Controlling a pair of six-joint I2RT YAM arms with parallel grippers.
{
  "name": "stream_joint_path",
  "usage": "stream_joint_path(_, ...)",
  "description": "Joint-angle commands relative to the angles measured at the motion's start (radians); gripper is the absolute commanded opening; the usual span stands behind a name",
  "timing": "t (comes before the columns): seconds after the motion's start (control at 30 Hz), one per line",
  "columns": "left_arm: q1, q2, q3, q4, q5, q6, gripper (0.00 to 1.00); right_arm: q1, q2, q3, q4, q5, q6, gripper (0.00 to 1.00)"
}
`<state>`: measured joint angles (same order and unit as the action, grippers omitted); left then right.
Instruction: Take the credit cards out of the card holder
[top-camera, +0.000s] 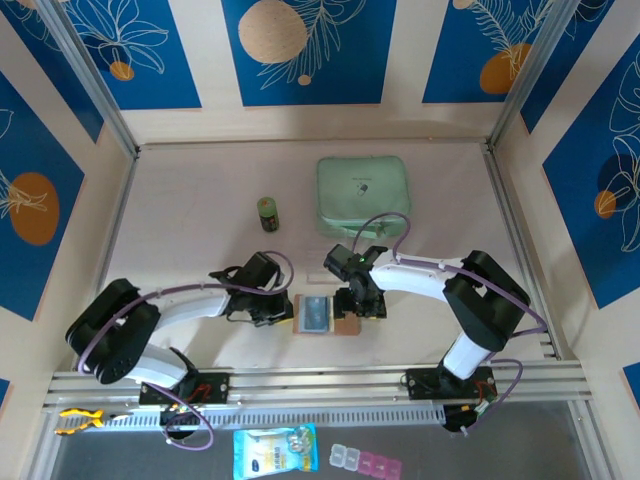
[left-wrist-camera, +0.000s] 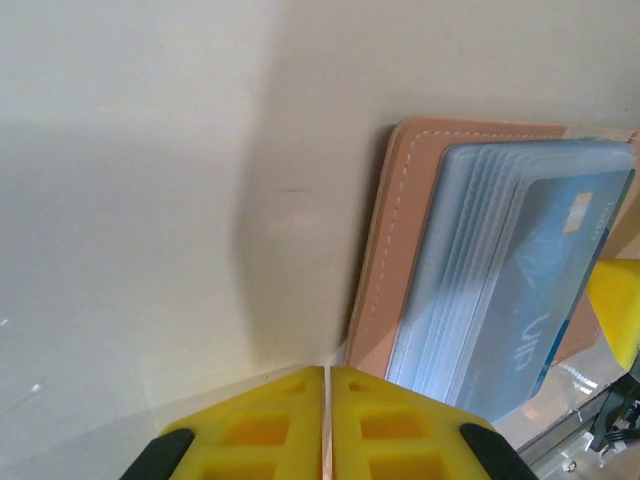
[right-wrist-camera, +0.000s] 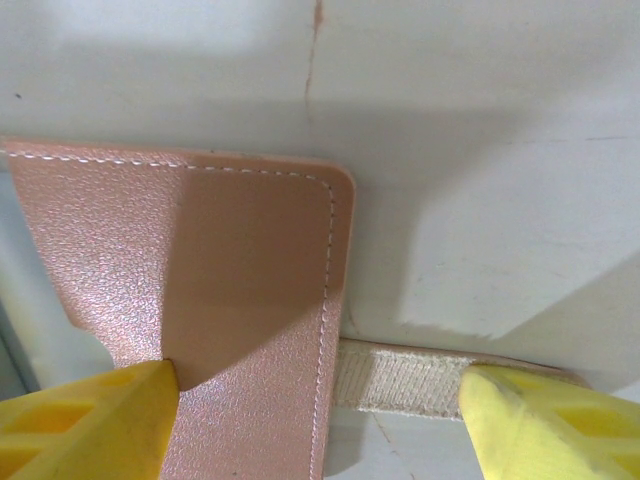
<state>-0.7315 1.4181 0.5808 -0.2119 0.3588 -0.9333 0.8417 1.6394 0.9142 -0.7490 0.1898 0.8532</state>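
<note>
The tan card holder (top-camera: 346, 326) lies open on the table between both arms. A blue credit card (top-camera: 313, 313) shows in its left half. In the left wrist view the credit card (left-wrist-camera: 545, 270) sits inside stacked grey-clear sleeves on the card holder (left-wrist-camera: 400, 240). My left gripper (left-wrist-camera: 327, 385) is shut, with nothing between its pads, just beside the holder's left edge. My right gripper (right-wrist-camera: 320, 420) stands open over the right flap of the card holder (right-wrist-camera: 200, 260). One of its fingers (right-wrist-camera: 90, 420) rests on the leather, and the other is by a beige elastic strap (right-wrist-camera: 400, 380).
A mint-green zip case (top-camera: 363, 195) lies behind the holder, with a small dark jar (top-camera: 268, 213) to its left. A blue-and-clear packet (top-camera: 275, 450) and small pill boxes (top-camera: 365, 461) sit below the rail at the near edge.
</note>
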Motion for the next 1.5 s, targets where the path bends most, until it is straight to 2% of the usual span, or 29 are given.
stream_joint_path(0.0, -0.005, -0.047, 0.025, -0.073, -0.036, 0.015, 0.09, -0.005, 0.027, -0.032, 0.008, -0.002, -0.018, 0.76)
stream_joint_path(0.2, -0.001, -0.079, 0.101, -0.093, -0.059, 0.069, 0.12, -0.004, -0.029, 0.006, -0.036, 0.028, -0.039, 0.76)
stream_joint_path(0.4, -0.001, -0.034, 0.194, -0.119, -0.058, 0.141, 0.13, -0.007, -0.082, 0.012, -0.034, 0.033, -0.057, 0.74)
stream_joint_path(0.6, -0.001, -0.019, 0.204, -0.07, -0.049, 0.14, 0.15, 0.002, -0.157, -0.003, 0.033, 0.002, -0.051, 0.69)
stream_joint_path(0.87, -0.013, -0.002, 0.17, -0.043, -0.053, 0.108, 0.14, -0.017, -0.257, -0.025, 0.139, -0.122, -0.028, 0.63)
stream_joint_path(1.17, -0.051, 0.002, 0.072, 0.101, -0.023, -0.001, 0.1, -0.041, -0.25, -0.143, 0.355, -0.327, 0.025, 0.45)
stream_joint_path(1.47, -0.082, 0.046, 0.06, 0.147, -0.007, -0.029, 0.09, -0.059, -0.21, -0.203, 0.468, -0.4, 0.032, 0.34)
